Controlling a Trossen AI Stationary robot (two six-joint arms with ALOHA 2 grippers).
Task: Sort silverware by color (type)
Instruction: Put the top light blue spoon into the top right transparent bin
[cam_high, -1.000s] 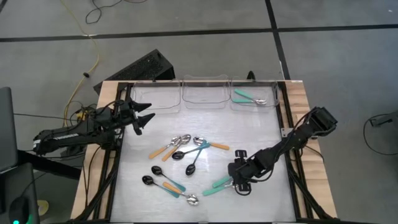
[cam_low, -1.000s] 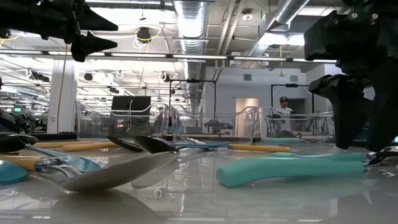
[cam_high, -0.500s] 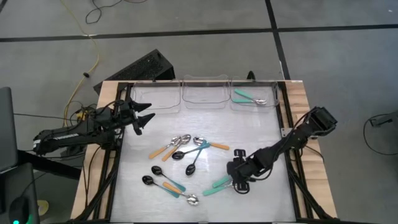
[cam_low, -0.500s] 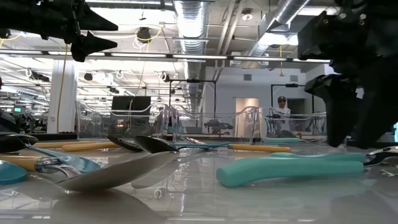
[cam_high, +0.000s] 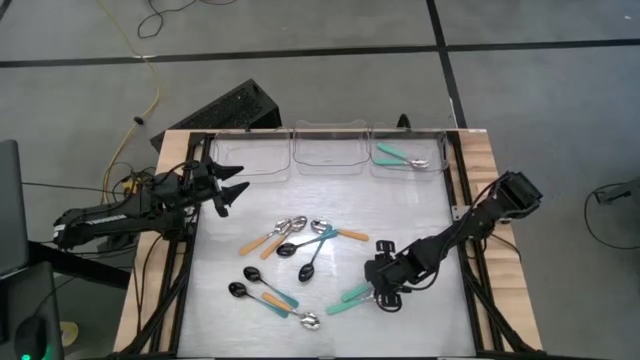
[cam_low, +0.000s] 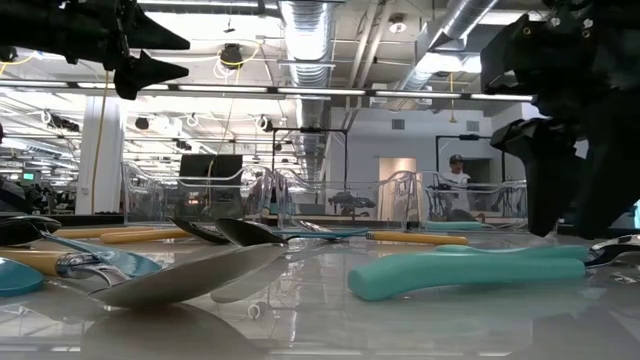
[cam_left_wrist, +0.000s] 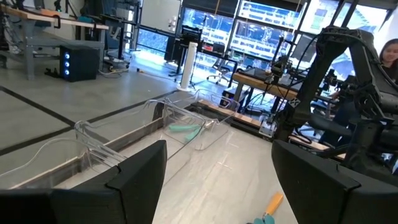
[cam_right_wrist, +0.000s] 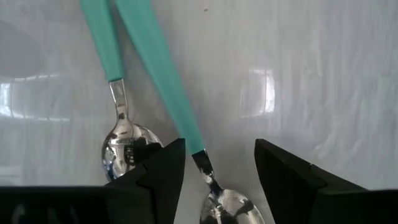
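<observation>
Two teal-handled spoons (cam_high: 350, 294) lie flat side by side on the white table, right of centre. My right gripper (cam_high: 383, 293) points steeply down over their bowl ends, open. Its fingers stand either side of one spoon's thin neck (cam_right_wrist: 200, 158); the other spoon's bowl (cam_right_wrist: 121, 143) lies beside one finger (cam_right_wrist: 158, 171). I cannot tell whether a finger touches the neck. The same handle (cam_low: 465, 272) lies at the fingers' feet in the low view. My left gripper (cam_high: 240, 180) waits open, raised at the table's left edge. More spoons (cam_high: 300, 245) lie mid-table.
Three clear bins (cam_high: 328, 150) stand along the far edge; the right one holds two teal-handled spoons (cam_high: 400, 157). Orange-handled (cam_high: 262, 242) and blue-handled (cam_high: 315, 252) spoons lie mixed mid-table, others (cam_high: 270, 300) nearer the front. A person (cam_low: 456, 170) stands in the room beyond.
</observation>
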